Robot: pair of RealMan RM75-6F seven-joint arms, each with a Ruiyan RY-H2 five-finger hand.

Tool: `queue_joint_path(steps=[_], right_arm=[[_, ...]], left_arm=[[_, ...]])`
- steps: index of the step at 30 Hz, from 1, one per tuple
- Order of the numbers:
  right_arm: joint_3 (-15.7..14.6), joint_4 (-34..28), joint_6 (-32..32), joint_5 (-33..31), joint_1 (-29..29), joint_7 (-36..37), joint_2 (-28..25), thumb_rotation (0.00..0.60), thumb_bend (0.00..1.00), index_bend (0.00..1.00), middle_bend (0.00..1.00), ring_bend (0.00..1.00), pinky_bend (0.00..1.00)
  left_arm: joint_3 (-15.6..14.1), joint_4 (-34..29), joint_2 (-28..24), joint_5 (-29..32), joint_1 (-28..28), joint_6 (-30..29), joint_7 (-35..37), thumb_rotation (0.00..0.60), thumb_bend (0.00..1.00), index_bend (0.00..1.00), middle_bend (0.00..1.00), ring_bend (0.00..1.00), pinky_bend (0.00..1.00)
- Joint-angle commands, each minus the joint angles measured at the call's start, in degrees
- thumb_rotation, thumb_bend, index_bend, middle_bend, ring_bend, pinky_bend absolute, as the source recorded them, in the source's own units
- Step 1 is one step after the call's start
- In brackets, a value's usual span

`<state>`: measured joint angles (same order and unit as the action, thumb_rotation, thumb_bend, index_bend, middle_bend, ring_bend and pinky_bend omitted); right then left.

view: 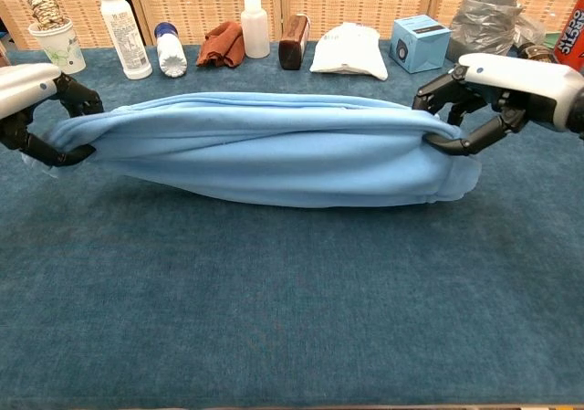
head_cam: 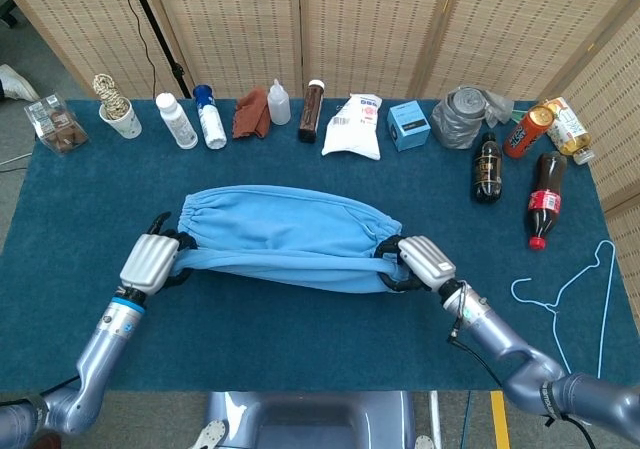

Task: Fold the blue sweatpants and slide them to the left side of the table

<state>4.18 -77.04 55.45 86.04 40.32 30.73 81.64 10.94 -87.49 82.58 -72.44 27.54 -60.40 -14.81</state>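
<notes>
While stretched, sweatpants [head_cam: 285, 239] span left robot hand [head_cam: 150, 262] to right robot hand [head_cam: 425, 260].

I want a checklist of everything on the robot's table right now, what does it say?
Surface: table covered in dark blue cloth.
Job's things: blue sweatpants stretched lengthwise, one leg folded over the other, mid-table.
Clutter: bottles, brown rag, white pouch, blue box along far edge; cola bottles and wire hanger at right.
Hands: left hand and right hand each grip one end of the sweatpants.
Cables: black cable behind table.
Surroundings: woven screens.
</notes>
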Motion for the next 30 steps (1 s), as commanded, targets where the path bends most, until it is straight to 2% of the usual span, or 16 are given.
queue_joint_path(steps=[1, 7, 14, 19, 23, 25, 26, 27, 28, 29, 30], right_arm=[[2.0, 0.6, -3.2, -2.8, 1.9, -0.3, -0.2, 0.600, 0.74, 0.63, 0.48, 0.36, 0.53], [4.7, 3.2, -9.3, -7.6, 4.7, -0.8, 0.3, 0.600, 0.74, 0.63, 0.48, 0.36, 0.53], [6.4, 6.0, -12.8, -10.3, 6.5, -1.5, 1.2, 0.600, 0.74, 0.63, 0.48, 0.36, 0.53], [7.1, 8.8, -15.1, -11.9, 7.6, -1.8, 2.5, 0.600, 0.74, 0.63, 0.48, 0.36, 0.53], [7.3, 10.7, -15.9, -12.1, 8.0, -1.8, 3.5, 0.600, 0.74, 0.63, 0.48, 0.36, 0.53], [7.4, 11.2, -16.0, -12.1, 8.1, -1.8, 3.6, 0.600, 0.74, 0.63, 0.48, 0.36, 0.53], [7.4, 11.4, -16.1, -12.0, 8.1, -1.7, 3.7, 0.600, 0.74, 0.63, 0.48, 0.36, 0.53], [7.5, 11.5, -16.0, -12.0, 8.1, -1.5, 3.7, 0.600, 0.74, 0.61, 0.47, 0.36, 0.51], [7.6, 11.4, -15.8, -11.6, 8.1, -0.8, 3.7, 0.600, 0.74, 0.58, 0.44, 0.34, 0.49], [7.4, 11.2, -15.5, -10.8, 8.0, 0.2, 3.5, 0.600, 0.73, 0.50, 0.37, 0.27, 0.43], [7.1, 11.1, -15.4, -9.7, 7.9, 1.2, 3.1, 0.600, 0.68, 0.39, 0.27, 0.17, 0.34]], left_arm=[[3.2, -2.7, -2.1, 7.6, 3.5, 4.1, -5.8, 0.600, 0.45, 0.83, 0.51, 0.39, 0.06], [5.4, -0.8, -1.4, 18.0, 8.6, 8.0, -11.4, 0.600, 0.45, 0.83, 0.51, 0.38, 0.06], [5.7, 3.4, 1.3, 21.0, 12.3, 6.9, -14.6, 0.600, 0.45, 0.83, 0.51, 0.38, 0.05], [5.5, 5.5, 2.7, 28.5, 15.8, 8.5, -19.7, 0.600, 0.44, 0.83, 0.51, 0.36, 0.03], [5.3, 7.7, 4.1, 31.3, 17.6, 8.2, -21.1, 0.600, 0.44, 0.82, 0.50, 0.33, 0.00], [5.2, 8.2, 4.4, 32.0, 18.0, 8.2, -21.2, 0.600, 0.42, 0.77, 0.40, 0.26, 0.00], [5.2, 8.4, 4.6, 32.3, 18.2, 8.2, -21.1, 0.600, 0.41, 0.71, 0.29, 0.19, 0.00], [5.2, 8.6, 4.7, 32.4, 18.3, 8.1, -21.0, 0.600, 0.41, 0.61, 0.16, 0.10, 0.00], [5.0, 9.0, 4.8, 32.3, 18.4, 7.8, -20.8, 0.600, 0.40, 0.52, 0.09, 0.06, 0.00], [4.9, 9.2, 4.9, 32.0, 18.4, 7.5, -20.6, 0.600, 0.39, 0.36, 0.03, 0.01, 0.00], [4.7, 9.1, 4.8, 31.9, 18.5, 7.2, -20.5, 0.600, 0.38, 0.21, 0.00, 0.00, 0.00]])
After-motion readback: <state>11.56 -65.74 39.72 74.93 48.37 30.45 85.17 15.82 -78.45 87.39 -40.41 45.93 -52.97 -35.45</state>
